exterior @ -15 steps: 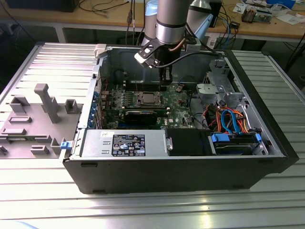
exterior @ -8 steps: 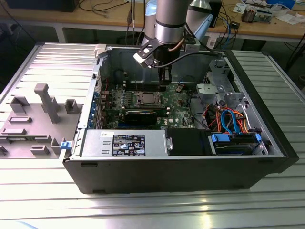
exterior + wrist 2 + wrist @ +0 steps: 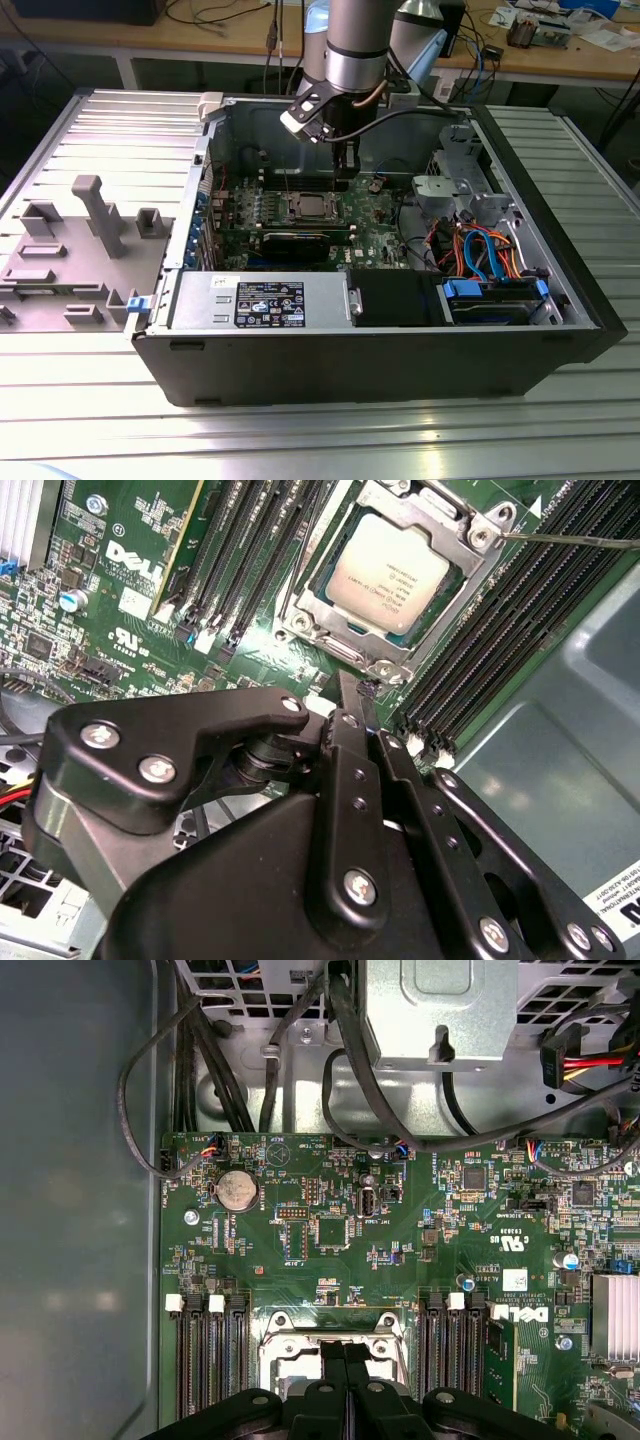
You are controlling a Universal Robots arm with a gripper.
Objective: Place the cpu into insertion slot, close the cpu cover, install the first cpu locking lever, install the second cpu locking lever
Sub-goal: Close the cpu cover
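The cpu (image 3: 395, 575), a square chip with a dull silver top, lies flat in the insertion slot (image 3: 345, 652) in the middle of the green motherboard (image 3: 375, 235). The silvery cpu cover (image 3: 462, 522) lies down around the chip's edges. A thin metal lever rod (image 3: 575, 541) runs off from one socket corner. My gripper (image 3: 358, 692) hovers just beside the socket with its black fingers (image 3: 333, 1360) pressed together, shut, holding nothing. In the exterior view the gripper (image 3: 345, 176) hangs above the board, a little to the right of and behind the cpu (image 3: 310, 207).
Black memory slots (image 3: 500, 620) flank the socket on both sides. A power supply (image 3: 260, 300) sits along the case's front wall, and a drive cage with blue and orange cables (image 3: 490, 255) on the exterior view's right. Outside the case stands a grey fixture plate (image 3: 80, 240).
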